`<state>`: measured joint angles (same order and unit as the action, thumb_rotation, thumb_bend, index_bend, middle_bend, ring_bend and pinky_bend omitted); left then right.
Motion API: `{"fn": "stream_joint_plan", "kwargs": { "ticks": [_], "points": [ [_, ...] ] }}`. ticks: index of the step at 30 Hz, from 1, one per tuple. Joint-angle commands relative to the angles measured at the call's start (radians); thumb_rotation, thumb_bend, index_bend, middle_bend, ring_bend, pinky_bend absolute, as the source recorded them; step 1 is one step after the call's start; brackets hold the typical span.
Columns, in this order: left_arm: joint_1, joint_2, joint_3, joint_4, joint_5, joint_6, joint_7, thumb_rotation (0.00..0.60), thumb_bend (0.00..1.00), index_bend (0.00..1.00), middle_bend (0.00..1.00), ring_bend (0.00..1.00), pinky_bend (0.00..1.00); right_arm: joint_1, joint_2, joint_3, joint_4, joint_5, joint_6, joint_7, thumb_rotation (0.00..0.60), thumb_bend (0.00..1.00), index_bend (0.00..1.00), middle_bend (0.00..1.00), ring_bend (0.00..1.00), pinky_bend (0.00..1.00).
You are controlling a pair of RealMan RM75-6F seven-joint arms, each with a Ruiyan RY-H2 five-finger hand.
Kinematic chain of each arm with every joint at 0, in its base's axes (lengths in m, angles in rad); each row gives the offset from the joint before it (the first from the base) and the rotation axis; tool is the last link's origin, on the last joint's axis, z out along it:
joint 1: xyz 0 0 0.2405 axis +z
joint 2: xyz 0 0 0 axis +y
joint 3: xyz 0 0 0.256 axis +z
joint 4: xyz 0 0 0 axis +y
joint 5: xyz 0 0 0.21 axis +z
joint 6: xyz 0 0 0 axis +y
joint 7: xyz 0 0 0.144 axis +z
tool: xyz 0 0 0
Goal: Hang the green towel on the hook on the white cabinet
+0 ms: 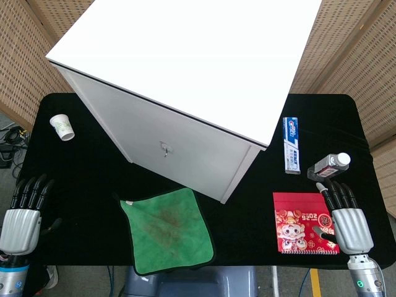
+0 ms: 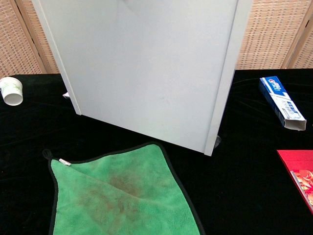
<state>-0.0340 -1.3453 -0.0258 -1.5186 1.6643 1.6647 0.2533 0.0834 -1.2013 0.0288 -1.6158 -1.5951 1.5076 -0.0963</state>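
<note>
A green towel (image 1: 168,230) (image 2: 120,193) with a dark edging lies flat on the black table, in front of the white cabinet (image 1: 185,80) (image 2: 146,63). Its hanging loop (image 2: 47,154) is at the corner toward my left. A small metal hook (image 1: 164,148) sticks out of the cabinet's front face, above the towel. My left hand (image 1: 23,213) hovers at the table's near left edge, fingers straight and apart, holding nothing. My right hand (image 1: 346,216) hovers at the near right, fingers extended over a red booklet, also holding nothing. Neither hand shows in the chest view.
A paper cup (image 1: 62,127) (image 2: 11,91) lies on its side at the far left. A toothpaste box (image 1: 291,145) (image 2: 282,103), a small bottle (image 1: 329,165) and a red booklet (image 1: 302,230) (image 2: 299,177) sit to the right of the cabinet. Wicker screens stand behind.
</note>
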Motion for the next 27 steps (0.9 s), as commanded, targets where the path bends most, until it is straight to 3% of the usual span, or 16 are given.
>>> {"fn": "stream_joint_plan", "kwargs": {
  "ticks": [1,27],
  "points": [
    [0.000,-0.001,0.000,0.001,0.001,0.000,0.000,0.600,0.12,0.08,0.00,0.00,0.00,0.000,0.001,0.000,-0.001,0.000,0.000,0.001,0.600,0.16,0.04,0.00,0.00,0.00],
    [-0.007,-0.002,0.015,-0.009,0.013,-0.022,0.007,0.600,0.12,0.08,0.00,0.00,0.00,-0.005,0.008,0.004,0.001,0.004,0.011,0.019,0.600,0.16,0.04,0.00,0.00,0.00]
  ]
}}
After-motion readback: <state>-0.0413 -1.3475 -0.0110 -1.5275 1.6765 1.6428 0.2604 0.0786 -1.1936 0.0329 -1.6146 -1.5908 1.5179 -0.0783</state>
